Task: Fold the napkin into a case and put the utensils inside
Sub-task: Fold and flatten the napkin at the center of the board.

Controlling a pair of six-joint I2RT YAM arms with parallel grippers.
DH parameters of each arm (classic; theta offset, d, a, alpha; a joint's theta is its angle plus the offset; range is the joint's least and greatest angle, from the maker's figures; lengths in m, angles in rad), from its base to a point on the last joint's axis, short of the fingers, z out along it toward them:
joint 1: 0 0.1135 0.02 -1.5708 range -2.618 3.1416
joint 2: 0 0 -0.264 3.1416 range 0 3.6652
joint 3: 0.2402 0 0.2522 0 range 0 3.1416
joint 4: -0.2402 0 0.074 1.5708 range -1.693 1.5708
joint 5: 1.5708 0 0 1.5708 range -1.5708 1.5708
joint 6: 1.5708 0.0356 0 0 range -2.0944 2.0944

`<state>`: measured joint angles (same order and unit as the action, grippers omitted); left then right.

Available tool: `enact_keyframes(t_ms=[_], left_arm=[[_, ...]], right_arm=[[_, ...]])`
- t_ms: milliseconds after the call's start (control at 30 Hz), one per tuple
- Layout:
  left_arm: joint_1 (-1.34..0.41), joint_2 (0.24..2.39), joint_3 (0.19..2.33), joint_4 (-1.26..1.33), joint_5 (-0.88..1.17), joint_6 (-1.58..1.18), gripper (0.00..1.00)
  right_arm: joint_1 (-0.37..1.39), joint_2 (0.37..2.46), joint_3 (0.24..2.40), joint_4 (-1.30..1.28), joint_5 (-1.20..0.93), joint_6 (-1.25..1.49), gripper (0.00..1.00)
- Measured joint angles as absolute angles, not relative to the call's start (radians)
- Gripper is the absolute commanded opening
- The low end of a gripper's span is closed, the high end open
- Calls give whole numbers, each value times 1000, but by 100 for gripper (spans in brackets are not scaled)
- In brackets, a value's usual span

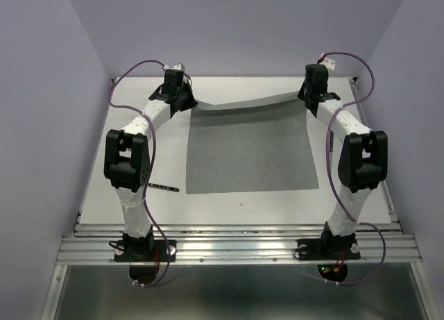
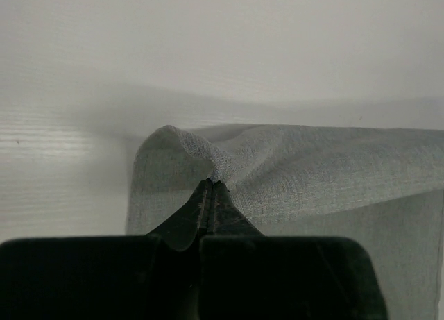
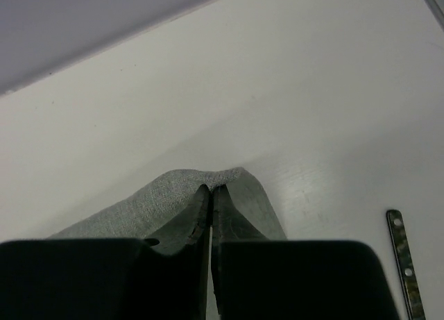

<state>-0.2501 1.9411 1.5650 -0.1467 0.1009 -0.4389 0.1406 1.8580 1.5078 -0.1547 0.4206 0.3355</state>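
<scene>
Grey napkin lies spread on the white desk, its far edge raised off it. The left pincer is clamped on the far left corner, and the right pincer is clamped on the far right corner.

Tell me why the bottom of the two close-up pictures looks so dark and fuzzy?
Left wrist view: the left hand sits very near the lens, so it shows dark and soft, while the weave of the napkin is sharp. Right wrist view: the right hand looks the same. Top view: even light, little shadow.
</scene>
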Motion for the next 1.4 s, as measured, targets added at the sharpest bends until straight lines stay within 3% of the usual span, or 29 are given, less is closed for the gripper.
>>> enact_keyframes(t_ms=[333, 933, 1133, 1400], left_arm=[[-195, 2069, 1827, -169, 142, -442, 0], [-188, 2114, 1885, -224, 187, -427, 0], [-190, 2057, 1785, -278, 226, -430, 0], [-210, 1782, 1442, -309, 244, -444, 0]], right_arm=[[88, 2067, 1711, -122, 292, 356, 1], [85, 1918, 1545, -157, 212, 424, 1], [85, 1773, 1417, -204, 162, 454, 1], [85, 1524, 1151, -250, 51, 495, 1]])
